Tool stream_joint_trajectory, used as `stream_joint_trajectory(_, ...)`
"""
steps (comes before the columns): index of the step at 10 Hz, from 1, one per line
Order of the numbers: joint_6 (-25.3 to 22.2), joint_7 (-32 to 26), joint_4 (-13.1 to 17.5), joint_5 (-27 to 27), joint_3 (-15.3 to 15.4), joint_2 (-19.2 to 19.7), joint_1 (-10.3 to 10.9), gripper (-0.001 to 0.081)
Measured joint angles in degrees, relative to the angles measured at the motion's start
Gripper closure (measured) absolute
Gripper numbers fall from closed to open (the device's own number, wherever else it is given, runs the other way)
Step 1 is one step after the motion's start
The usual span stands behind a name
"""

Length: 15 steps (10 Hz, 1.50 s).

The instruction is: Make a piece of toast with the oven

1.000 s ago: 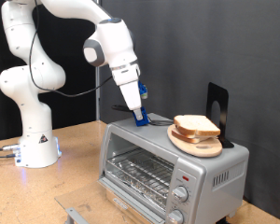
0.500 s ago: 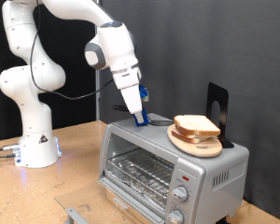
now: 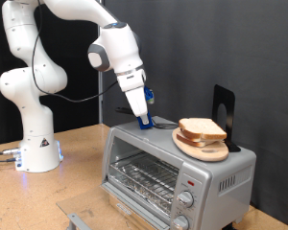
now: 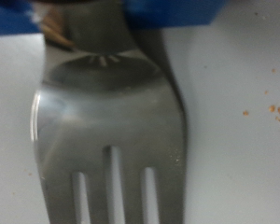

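Note:
Two pieces of toast (image 3: 204, 127) lie on a round wooden plate (image 3: 202, 147) on top of the silver oven (image 3: 221, 177), towards the exterior view's right. The oven's glass door (image 3: 142, 174) is open, with the wire rack visible inside. My gripper (image 3: 144, 122) is down on the oven's top at its left end, left of the plate. Its blue fingers (image 4: 177, 9) are closing on a metal fork (image 4: 112, 112), which fills the wrist view over the pale oven top. The fork's dark end (image 3: 165, 122) points away from the plate.
A black upright stand (image 3: 224, 110) is behind the plate on the oven. Round knobs (image 3: 185, 199) are on the oven's front right. The arm's base (image 3: 36, 149) stands on the wooden table (image 3: 82, 144) at the exterior view's left. A few crumbs (image 4: 271, 109) lie on the oven top.
The arm has shifted very slightly; the gripper stays at the same spot on the oven top. The toast, plate and oven have not moved.

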Motion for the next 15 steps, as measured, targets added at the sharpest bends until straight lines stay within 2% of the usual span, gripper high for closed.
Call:
stream_joint_trajectory(1,0.0,0.0,0.1,0.0,0.0,0.1,0.0,0.0267)
stream_joint_trajectory(2,0.0,0.0,0.1,0.1,0.0,0.2,0.0,0.0325)
stream_joint_trajectory(11,0.5,0.0,0.4,0.2,0.3,0.6,0.2,0.0318)
stream_joint_trajectory(12,0.5,0.0,0.4,0.2,0.3,0.6,0.2,0.0121)
stream_joint_trajectory(13,0.5,0.0,0.4,0.2,0.3,0.6,0.2,0.0121)
stream_joint_trajectory(14,0.5,0.0,0.4,0.3,0.3,0.6,0.2,0.0019)
stream_joint_trajectory(15,0.5,0.0,0.4,0.3,0.3,0.6,0.2,0.0006)
